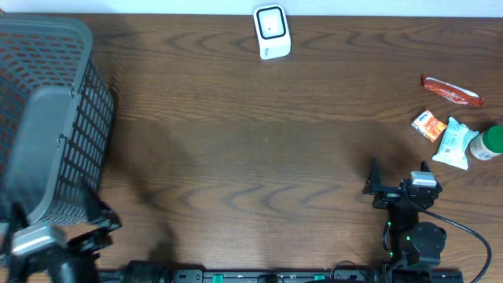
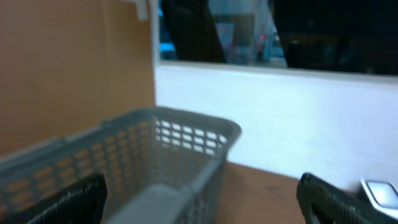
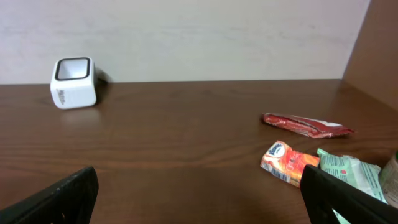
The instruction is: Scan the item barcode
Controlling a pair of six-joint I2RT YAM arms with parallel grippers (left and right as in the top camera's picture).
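Overhead, right: right gripper (image 1: 399, 177) jaws spread wide, empty; red packet (image 1: 452, 92), orange packet (image 1: 428, 124), green-white pouch (image 1: 454, 143) and bottle (image 1: 488, 144) clustered just beyond, at the table's (image 1: 251, 141) right edge.
Overhead, left: left gripper (image 1: 98, 211) spread wide, empty, beside grey basket (image 1: 47, 118).
Left wrist: basket ahead; barcode scanner (image 2: 379, 193) far right.
Right wrist: scanner far left, upright; packets right, untouched.

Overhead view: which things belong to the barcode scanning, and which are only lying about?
Job: scanner; items that could be scanned: red packet, orange packet, green pouch, bottle.
Lying about, judging by the task alone: basket.
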